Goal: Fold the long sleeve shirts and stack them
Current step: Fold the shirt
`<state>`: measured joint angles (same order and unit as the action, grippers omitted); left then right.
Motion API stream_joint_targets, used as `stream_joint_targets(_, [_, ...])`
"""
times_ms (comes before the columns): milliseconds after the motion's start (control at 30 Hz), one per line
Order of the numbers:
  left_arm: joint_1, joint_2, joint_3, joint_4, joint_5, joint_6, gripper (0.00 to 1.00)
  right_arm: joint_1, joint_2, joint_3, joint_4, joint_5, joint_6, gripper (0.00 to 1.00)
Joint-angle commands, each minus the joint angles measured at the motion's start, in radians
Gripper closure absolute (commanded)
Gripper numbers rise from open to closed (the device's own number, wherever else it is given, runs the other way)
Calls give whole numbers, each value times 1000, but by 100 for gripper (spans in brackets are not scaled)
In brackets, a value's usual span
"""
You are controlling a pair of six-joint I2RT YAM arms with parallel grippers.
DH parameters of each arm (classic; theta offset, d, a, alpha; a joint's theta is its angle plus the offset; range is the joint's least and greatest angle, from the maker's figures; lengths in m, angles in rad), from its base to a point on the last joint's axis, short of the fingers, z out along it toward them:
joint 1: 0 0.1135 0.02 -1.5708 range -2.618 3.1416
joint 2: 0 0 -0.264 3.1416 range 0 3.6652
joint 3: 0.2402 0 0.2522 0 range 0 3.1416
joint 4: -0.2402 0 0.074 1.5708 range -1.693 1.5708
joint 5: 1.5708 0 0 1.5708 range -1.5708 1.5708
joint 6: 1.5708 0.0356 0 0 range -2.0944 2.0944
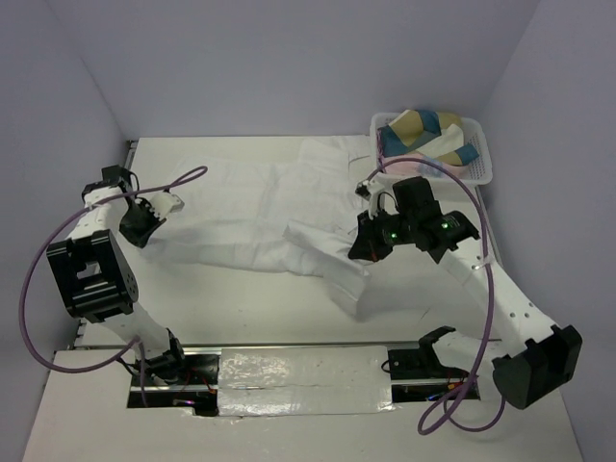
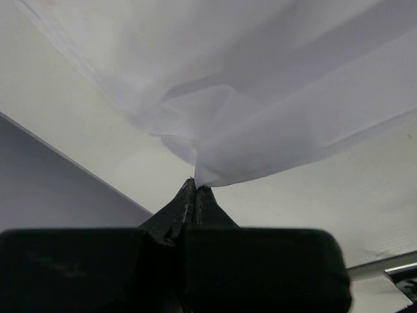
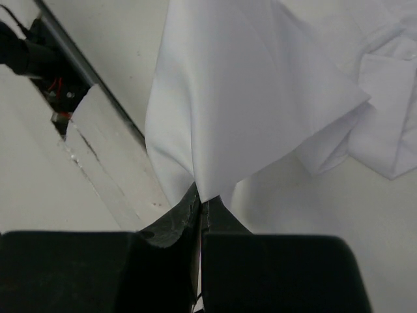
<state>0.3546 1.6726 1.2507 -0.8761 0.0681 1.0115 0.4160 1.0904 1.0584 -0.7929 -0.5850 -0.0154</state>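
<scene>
The left gripper (image 1: 162, 205), black and two-fingered, was closed tight on a pinch of the plain white long sleeve shirt (image 1: 279, 207). In its wrist view the left gripper (image 2: 195, 186) met at a narrow point, and the thin cloth (image 2: 260, 98) fanned up from it in soft, half-sheer folds. The right gripper (image 1: 366, 245) was likewise clamped on the same garment. In its own wrist view the right gripper (image 3: 201, 195) nipped a gathered corner, and the fabric (image 3: 247, 98) hung from it in a smooth cone with a crisp fold along one side.

In the top view the shirt lay spread across the middle of the matte white table (image 1: 250, 308). It ran from the left gripper at 9 o'clock to a rumpled heap at about 1 o'clock. A loose flap trailed toward 5 o'clock, just below the right gripper, which sat a little to the 3 o'clock side of centre. The cloth looked limp and lightly creased.

At the 1 o'clock corner stood a white plastic lattice basket (image 1: 481, 149), rectangular with open-grid walls. It held folded cloths (image 1: 423, 130) in teal, mustard and pale pink, piled above its rim.

A crinkled silvery strip (image 1: 298, 380) lay at 6 o'clock along the near edge, between the arm bases. Glossy purple cables (image 1: 34, 289) looped beside both arms.
</scene>
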Motion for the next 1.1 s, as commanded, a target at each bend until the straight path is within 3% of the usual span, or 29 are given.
stream_joint_targets(0, [-6, 30, 42, 48, 45, -28, 100, -20, 90, 75, 60, 111, 3, 100])
stream_joint_targets(267, [-54, 113, 99, 199, 4, -96, 100, -80, 268, 150, 164, 126, -12, 100])
stream_joint_targets(567, [-55, 222, 184, 246, -45, -183, 100, -131, 443, 247, 221, 130, -21, 100])
stream_joint_targets(767, [-72, 248, 179, 259, -40, -211, 74, -132, 551, 313, 204, 83, -46, 99])
stream_joint_targets(900, [-78, 274, 207, 310, -63, -280, 63, -131, 626, 379, 195, 125, -21, 90])
stream_joint_targets(1000, [-74, 311, 256, 361, -181, -346, 54, -138, 698, 454, 167, 186, 2, 86])
stream_joint_targets(1067, [-66, 341, 308, 370, -234, -382, 50, -146, 736, 494, 144, 204, 12, 77])
